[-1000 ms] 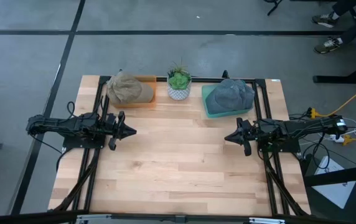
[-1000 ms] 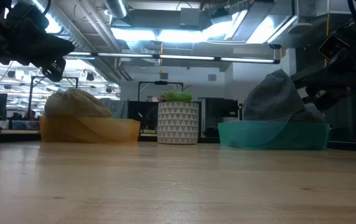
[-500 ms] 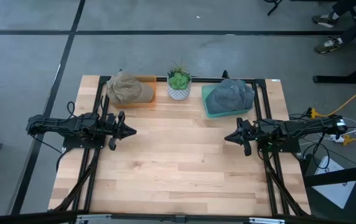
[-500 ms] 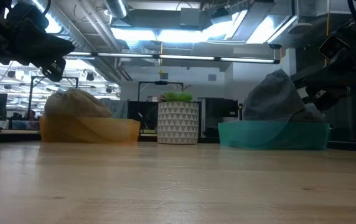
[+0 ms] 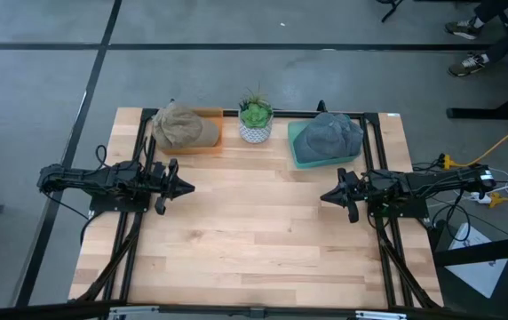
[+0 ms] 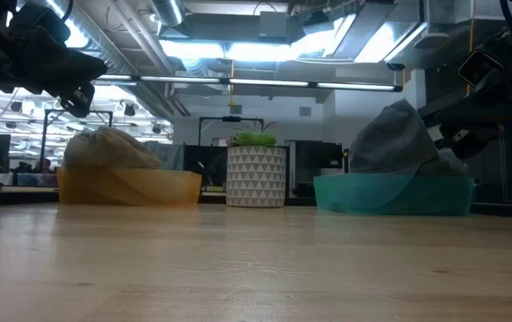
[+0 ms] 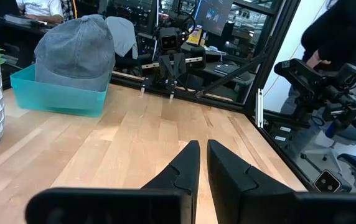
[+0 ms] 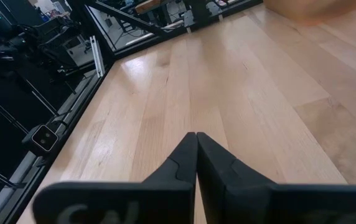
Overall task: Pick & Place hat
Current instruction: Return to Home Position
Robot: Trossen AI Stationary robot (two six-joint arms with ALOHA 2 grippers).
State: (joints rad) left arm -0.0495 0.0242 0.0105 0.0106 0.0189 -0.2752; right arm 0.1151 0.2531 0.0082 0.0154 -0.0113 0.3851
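Nothing has shifted since a second ago: both arms, both caps and both bins sit exactly where they were. On the table (image 5: 254, 240), the brown cap (image 5: 181, 127) lies heaped in the orange bin (image 5: 212, 143) at the far left corner, and the gray cap (image 5: 332, 134) sits domed in the green bin (image 5: 299, 158) at the far right, with a small potted plant (image 5: 255, 123) standing between the two bins. No cap is left out on the bare wood, so the sorting looks finished. The left gripper (image 5: 186, 187) is drawn back to its own side of the table, pointing inward, its fingers pulled narrow with only a thin slit between them and nothing held. The right gripper (image 5: 325, 196) mirrors it on the opposite side, its fingers pressed together and likewise empty. Both are well apart from the bins and from each other. Judging by this folded, symmetrical pose, the return to rest is all but complete, and little or nothing remains to be done.
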